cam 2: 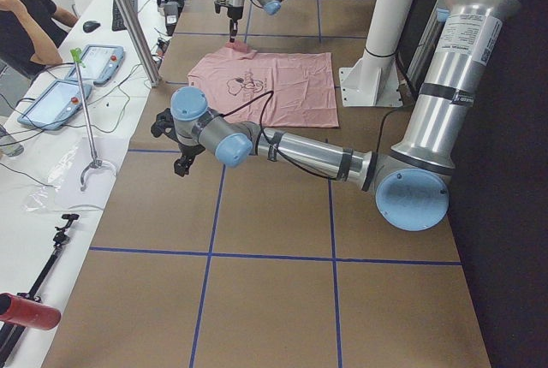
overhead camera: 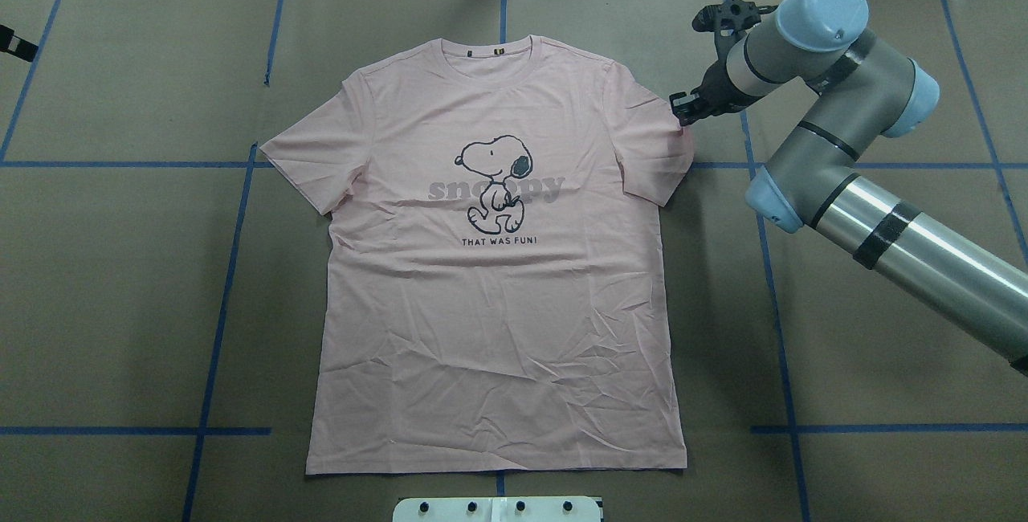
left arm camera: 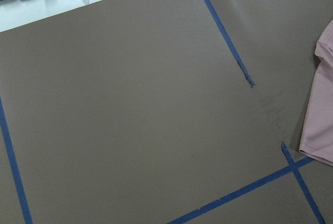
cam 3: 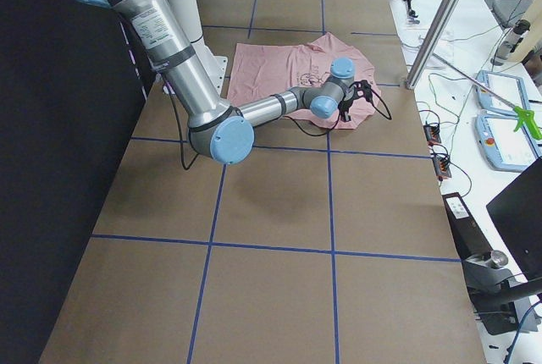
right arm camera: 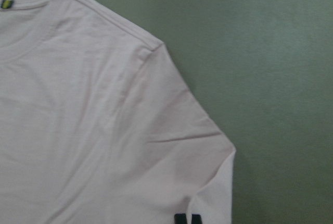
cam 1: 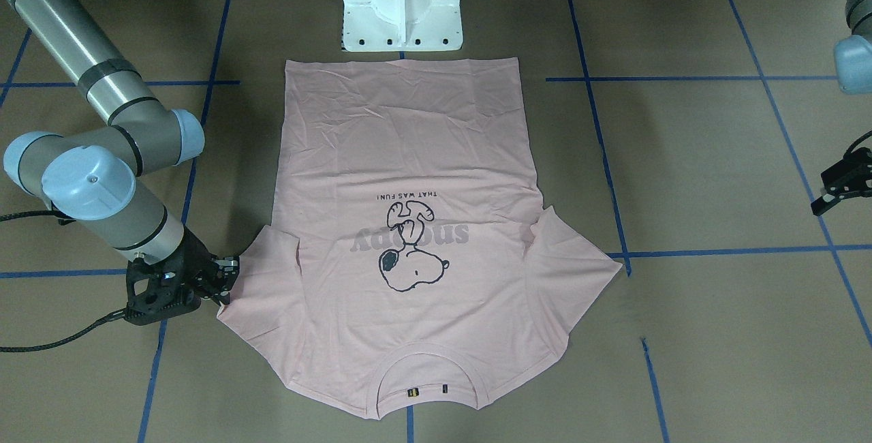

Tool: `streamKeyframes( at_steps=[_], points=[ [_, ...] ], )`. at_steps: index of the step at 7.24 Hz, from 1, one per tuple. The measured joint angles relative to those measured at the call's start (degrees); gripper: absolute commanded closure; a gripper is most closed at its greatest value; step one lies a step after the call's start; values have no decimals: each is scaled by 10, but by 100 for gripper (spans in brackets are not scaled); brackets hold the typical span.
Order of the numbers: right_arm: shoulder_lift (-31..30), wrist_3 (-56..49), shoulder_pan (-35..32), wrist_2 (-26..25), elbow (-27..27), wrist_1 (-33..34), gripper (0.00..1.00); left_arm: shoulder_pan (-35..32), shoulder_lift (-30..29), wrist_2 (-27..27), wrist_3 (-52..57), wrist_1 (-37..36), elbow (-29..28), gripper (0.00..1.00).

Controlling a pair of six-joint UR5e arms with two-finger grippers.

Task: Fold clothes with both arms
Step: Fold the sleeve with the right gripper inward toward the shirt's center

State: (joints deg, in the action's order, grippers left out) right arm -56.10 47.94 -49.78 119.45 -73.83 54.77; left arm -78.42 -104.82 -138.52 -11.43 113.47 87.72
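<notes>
the pale pink t-shirt [overhead camera: 498,305] lies flat and face up in the middle of the tabletop [overhead camera: 120,305]. in the overhead view its collar [overhead camera: 486,63] is toward the top of the frame and its hem is near the bottom, just above the white pedestal [overhead camera: 498,508]. the snoopy print [overhead camera: 498,185] sits in the shirt's upper half, with grey lettering across it. both short sleeves are spread out to the sides, and the lower body is lightly creased.

my right tool [overhead camera: 681,111] is in the upper right of the overhead view, its tips down at the outer edge of the sleeve [overhead camera: 650,136] on that side. in the right wrist view that sleeve lies flat with one crease across it. two dark tips [right arm camera: 180,219] show close together at the bottom edge of the frame, over the sleeve hem. they pinch the cloth.

my left tool [cam 1: 821,203] hangs at the right edge of the front-facing view, well apart from the shirt, over bare tabletop. i cannot tell whether it is open or closed. its wrist view shows brown tabletop, blue tape lines [left arm camera: 223,23] and a strip of pink sleeve at the right edge.

in the left side view a person [cam 2: 26,17] sits at the upper left, near two tablets [cam 2: 94,62].
</notes>
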Motion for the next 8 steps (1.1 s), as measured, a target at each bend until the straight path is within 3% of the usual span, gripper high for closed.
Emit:
streamKeyframes(
  at_steps=[3, 5, 6, 8],
  points=[
    [66, 66, 50, -32, 3, 4, 100, -1, 1, -1, 0, 0, -2, 0],
    [145, 80, 61, -76, 80, 4, 100, 0, -1, -1, 0, 0, -3, 0],
    [170, 82, 62, -90, 112, 3, 1, 0, -2, -1, -1, 0, -3, 0],
    [185, 83, 69, -112, 135, 0, 0, 0, -4, -1, -2, 0, -2, 0]
  ],
)
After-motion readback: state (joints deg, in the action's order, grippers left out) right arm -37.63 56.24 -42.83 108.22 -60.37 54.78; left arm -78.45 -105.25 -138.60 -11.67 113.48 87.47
